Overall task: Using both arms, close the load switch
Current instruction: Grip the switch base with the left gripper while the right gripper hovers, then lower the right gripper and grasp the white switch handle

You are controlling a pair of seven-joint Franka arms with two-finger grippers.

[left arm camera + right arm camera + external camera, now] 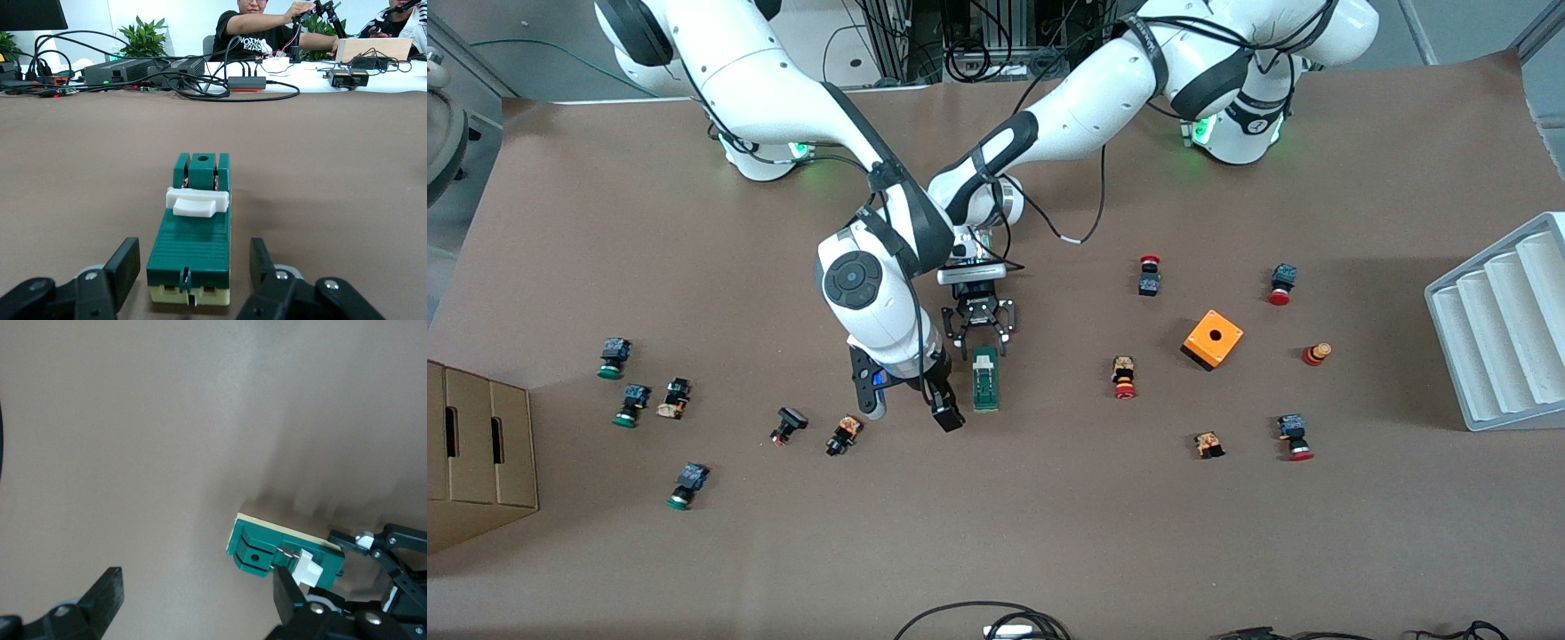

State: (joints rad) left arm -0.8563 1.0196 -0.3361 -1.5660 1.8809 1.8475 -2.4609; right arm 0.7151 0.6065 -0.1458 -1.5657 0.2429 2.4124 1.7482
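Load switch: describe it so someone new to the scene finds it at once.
Start where the two white arms cross at mid-table; the left gripper sits low at one end of the load switch, a finger on each side. The right gripper hangs open beside it. It is a narrow green block with a white lever, longer than the small red- and green-capped buttons scattered around.
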